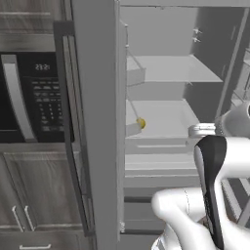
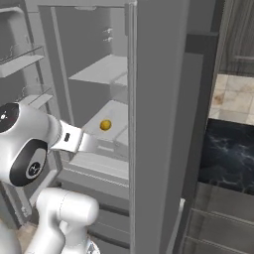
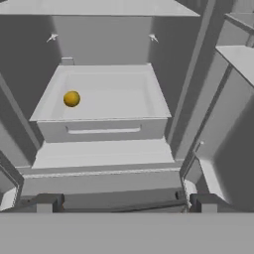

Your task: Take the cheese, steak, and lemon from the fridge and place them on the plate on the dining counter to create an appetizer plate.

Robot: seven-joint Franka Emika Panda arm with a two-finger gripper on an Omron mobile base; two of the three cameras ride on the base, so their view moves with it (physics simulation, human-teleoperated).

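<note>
Facing the open fridge [image 1: 161, 29], presumably to reach the food inside. Fingers [image 3: 124, 202] released, spread wide and grasping nothing, aimed along the shelves toward the interior. Lemon [image 3: 72, 98] resting alone on a pale inner shelf [image 3: 106, 92], toward its left side in the hand view, well apart from the fingers. No cheese or steak visible on the shelves in sight. Dark marble worktop [image 2: 228, 154] glimpsed beyond the fridge wall. Microwave [image 1: 34, 93] beside the fridge.

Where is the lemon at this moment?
The lemon lies on a pale shelf inside the open fridge, near the shelf's left edge in the hand view, with nothing touching it.
</note>
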